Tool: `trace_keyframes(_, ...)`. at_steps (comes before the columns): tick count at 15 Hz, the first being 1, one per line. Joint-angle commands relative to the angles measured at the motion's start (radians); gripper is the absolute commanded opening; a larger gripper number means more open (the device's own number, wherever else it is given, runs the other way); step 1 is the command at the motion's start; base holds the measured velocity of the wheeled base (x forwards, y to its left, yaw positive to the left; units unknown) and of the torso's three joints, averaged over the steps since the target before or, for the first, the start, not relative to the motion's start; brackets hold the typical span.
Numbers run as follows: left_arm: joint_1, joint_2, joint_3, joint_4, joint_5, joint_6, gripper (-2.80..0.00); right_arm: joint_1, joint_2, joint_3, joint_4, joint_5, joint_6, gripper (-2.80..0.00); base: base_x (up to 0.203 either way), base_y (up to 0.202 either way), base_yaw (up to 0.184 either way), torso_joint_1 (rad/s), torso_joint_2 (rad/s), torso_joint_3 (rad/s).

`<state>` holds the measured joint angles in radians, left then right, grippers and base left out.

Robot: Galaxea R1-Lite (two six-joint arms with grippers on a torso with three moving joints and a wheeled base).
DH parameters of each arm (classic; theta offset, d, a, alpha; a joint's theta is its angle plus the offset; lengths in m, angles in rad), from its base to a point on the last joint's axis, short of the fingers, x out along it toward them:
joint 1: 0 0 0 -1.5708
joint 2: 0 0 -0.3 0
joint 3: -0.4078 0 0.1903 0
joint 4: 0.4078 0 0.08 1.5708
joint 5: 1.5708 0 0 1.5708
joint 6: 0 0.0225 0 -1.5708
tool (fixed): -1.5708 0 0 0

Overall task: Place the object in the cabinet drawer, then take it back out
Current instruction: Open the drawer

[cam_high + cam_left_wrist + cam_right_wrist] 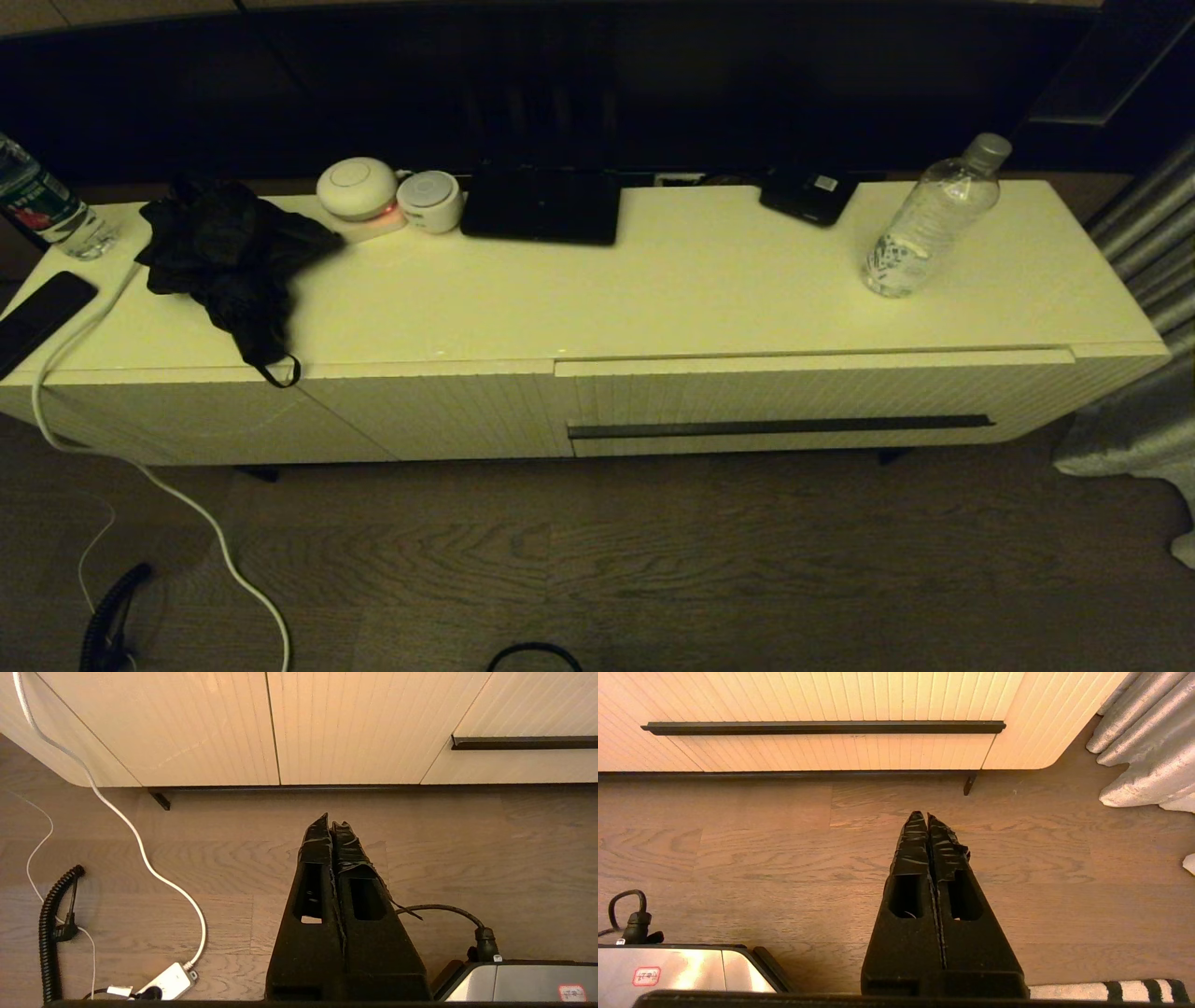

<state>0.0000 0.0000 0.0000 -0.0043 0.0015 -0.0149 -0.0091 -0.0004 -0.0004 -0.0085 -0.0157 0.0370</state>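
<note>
Nothing started: white ribbed drawer [822,411] closed, clear ridged water bottle [934,219] on cabinet top. Left gripper [331,822] and right gripper [927,817] parked, fingers pressed together, empty. Next: spread jaws, pull dark handle strip [822,727].

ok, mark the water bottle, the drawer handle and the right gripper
water bottle [924,224]: head view, ridged body.
drawer handle [780,427]: head view, middle of the dark strip.
right gripper [927,817]: right wrist view, closed fingertips.

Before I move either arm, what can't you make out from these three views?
- Inside of the wide ribbed white drawer: closed, front hides it in every view.
- Clear plastic water bottle with grey cap: head view only; label print too small.
- Green-and-red labelled bottle: top cut by head view's left edge.
- Left gripper and right gripper: shut above the floor, absent from head view.
</note>
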Motion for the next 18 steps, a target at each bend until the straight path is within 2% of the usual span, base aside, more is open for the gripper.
trace_keyframes(1,0.000,-0.002,0.000,0.000,0.000,0.000,-2.80,0.000,-0.001,0.000,-0.001,0.000,0.000,-2.80,0.000,0.000,0.000,0.000,0.00,0.000)
trace_keyframes(13,0.000,-0.002,0.001,0.000,0.000,0.000,-2.80,0.000,-0.001,0.000,0.002,0.000,-0.001,-2.80,0.000,0.000,0.000,0.000,0.00,0.000)
trace_keyframes(16,0.000,-0.002,0.000,0.000,0.000,0.000,-2.80,0.000,-0.001,0.000,0.007,-0.006,-0.026,-2.80,0.000,0.000,0.000,0.000,0.00,0.000)
trace_keyframes(18,0.000,-0.002,0.001,0.000,0.000,0.000,-2.80,0.000,0.005,-0.047,0.021,-0.003,-0.028,-2.80,0.000,0.000,0.000,0.000,0.00,0.000)
